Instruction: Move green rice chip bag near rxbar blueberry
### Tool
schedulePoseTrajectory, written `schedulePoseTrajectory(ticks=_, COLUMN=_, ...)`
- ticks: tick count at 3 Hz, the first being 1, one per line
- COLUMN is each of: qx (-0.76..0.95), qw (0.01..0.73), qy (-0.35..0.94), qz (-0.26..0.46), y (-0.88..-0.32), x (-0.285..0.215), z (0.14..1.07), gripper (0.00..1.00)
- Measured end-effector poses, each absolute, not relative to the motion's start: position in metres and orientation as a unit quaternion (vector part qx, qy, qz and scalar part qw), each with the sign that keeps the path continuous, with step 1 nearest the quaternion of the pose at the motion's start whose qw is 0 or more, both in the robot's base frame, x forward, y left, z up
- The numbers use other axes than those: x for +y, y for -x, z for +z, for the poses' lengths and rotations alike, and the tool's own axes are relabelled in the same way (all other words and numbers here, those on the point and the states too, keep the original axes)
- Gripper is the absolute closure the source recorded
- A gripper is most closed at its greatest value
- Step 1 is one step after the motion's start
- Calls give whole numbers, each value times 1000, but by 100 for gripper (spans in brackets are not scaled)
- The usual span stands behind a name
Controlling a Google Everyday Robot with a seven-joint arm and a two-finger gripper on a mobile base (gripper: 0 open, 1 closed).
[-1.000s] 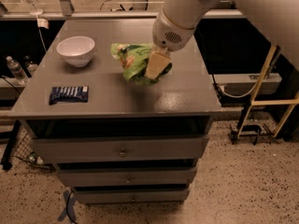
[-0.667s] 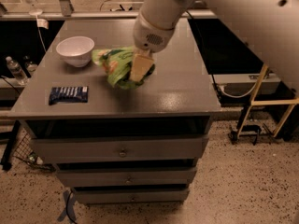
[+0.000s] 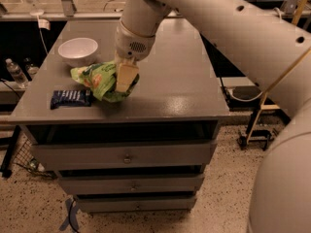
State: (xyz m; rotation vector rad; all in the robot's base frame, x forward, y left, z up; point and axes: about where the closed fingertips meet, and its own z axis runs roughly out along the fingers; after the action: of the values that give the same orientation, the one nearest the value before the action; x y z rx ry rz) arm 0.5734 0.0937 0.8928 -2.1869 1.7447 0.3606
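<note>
The green rice chip bag is a crinkly light-green bag with orange chip pictures, near the front left of the grey cabinet top. My gripper is shut on the bag's right side, its tan fingers pressed over it. The bag looks low over the surface; I cannot tell if it touches. The rxbar blueberry, a flat dark blue bar with white lettering, lies at the front left edge, just left of the bag.
A white bowl stands at the back left of the cabinet top, behind the bag. Drawers run down the cabinet's front. A water bottle stands off to the left. A yellow-framed cart is on the right.
My gripper has carried the green bag left and toward the front, from the middle of the top to just beside the blue bar.
</note>
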Motion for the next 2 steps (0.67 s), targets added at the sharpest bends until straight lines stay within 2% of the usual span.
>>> schedulePoseTrajectory(ticks=2, qx=582, qw=167, qy=781, qz=149, y=-572, x=123, z=891, gripper=100)
